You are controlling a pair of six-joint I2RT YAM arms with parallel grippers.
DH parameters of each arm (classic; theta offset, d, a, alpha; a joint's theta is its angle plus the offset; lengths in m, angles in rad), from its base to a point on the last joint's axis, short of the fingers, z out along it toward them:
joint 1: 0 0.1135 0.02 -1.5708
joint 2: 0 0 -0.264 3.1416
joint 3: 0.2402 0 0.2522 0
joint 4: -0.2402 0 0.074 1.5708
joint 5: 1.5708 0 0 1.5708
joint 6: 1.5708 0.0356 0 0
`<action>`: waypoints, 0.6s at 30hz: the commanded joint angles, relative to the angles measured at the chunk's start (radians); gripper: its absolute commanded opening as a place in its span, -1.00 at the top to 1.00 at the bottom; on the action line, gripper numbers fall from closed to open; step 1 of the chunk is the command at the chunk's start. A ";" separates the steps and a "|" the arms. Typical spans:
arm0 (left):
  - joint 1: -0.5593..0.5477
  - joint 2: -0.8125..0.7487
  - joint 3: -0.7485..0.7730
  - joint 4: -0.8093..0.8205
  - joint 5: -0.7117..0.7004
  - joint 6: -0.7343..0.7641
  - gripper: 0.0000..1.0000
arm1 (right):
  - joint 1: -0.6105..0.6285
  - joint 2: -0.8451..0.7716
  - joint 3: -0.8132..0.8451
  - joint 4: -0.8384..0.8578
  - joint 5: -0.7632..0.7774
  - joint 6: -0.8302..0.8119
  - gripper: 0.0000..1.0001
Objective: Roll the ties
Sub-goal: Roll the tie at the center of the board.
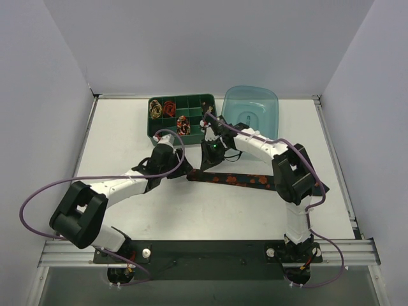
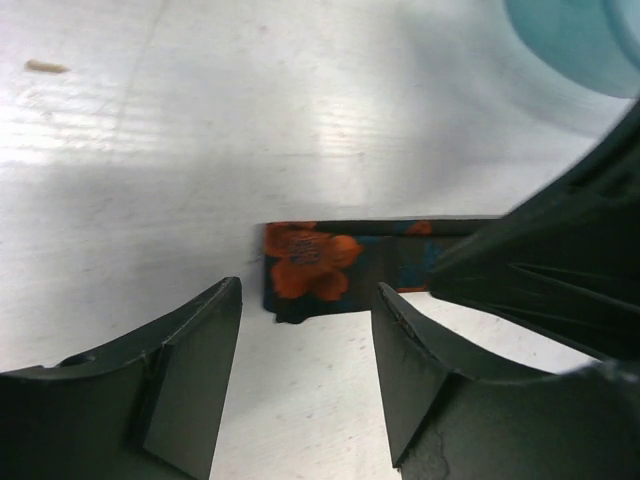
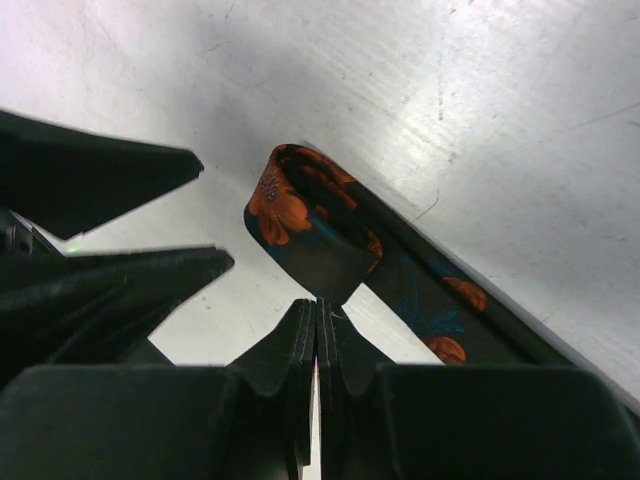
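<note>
Left end effector (image 2: 310,292): wide open, empty, end of black-and-orange tie (image 2: 310,262) just beyond fingertips. Right end effector (image 3: 318,310): closed tight, tips against folded tie end. Tie: stretched across counter (image 1: 191,210), near green tray (image 1: 196,105).

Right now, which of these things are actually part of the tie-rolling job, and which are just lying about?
Job: black tie with orange flowers, stretched out, one end folded over; gold-black rolled tie and red rolled tie in the green divided tray; left gripper and right gripper at the folded end.
Lying about: teal plastic tub beside the tray; purple cables.
</note>
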 commanded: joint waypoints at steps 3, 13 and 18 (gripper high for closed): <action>0.091 -0.034 -0.089 0.167 0.177 -0.068 -0.37 | 0.029 -0.005 0.013 -0.050 0.026 -0.031 1.00; 0.117 0.096 -0.138 0.359 0.289 -0.123 -0.41 | 0.029 0.073 0.017 -0.048 0.084 -0.051 1.00; 0.117 0.118 -0.158 0.380 0.269 -0.125 -0.41 | 0.029 0.107 0.016 -0.038 0.090 -0.051 1.00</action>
